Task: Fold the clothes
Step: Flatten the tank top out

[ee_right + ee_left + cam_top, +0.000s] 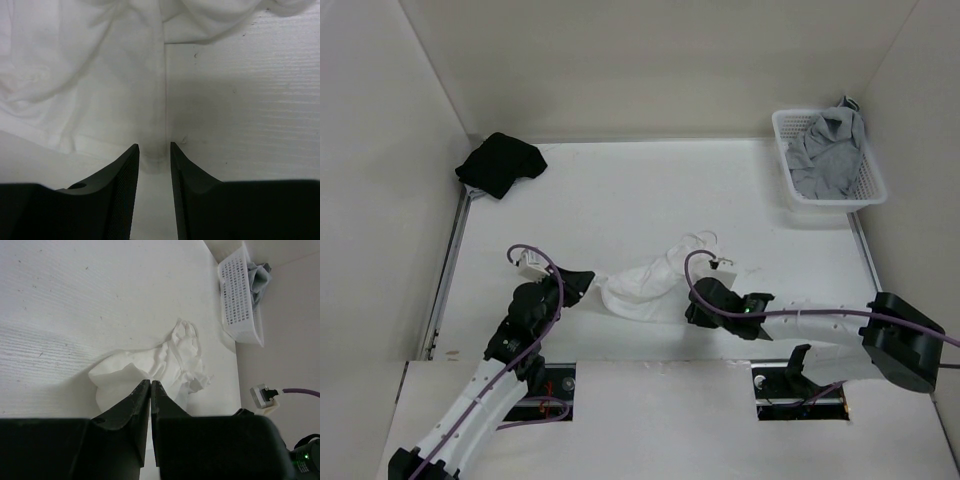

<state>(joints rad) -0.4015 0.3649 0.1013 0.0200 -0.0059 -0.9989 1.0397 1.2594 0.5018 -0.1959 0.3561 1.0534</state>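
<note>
The left arm [485, 390] rises from its base at the lower left and leans forward, its wrist bent to the right and held low. The left pincer [150, 383] points right, its jaws pressed together with only a hairline slit between them. The right arm [820, 325] lies almost level, stretched leftward from its base at the lower right. The right pincer [154, 146] points left and sits low, its jaws parted by a narrow gap.
</note>
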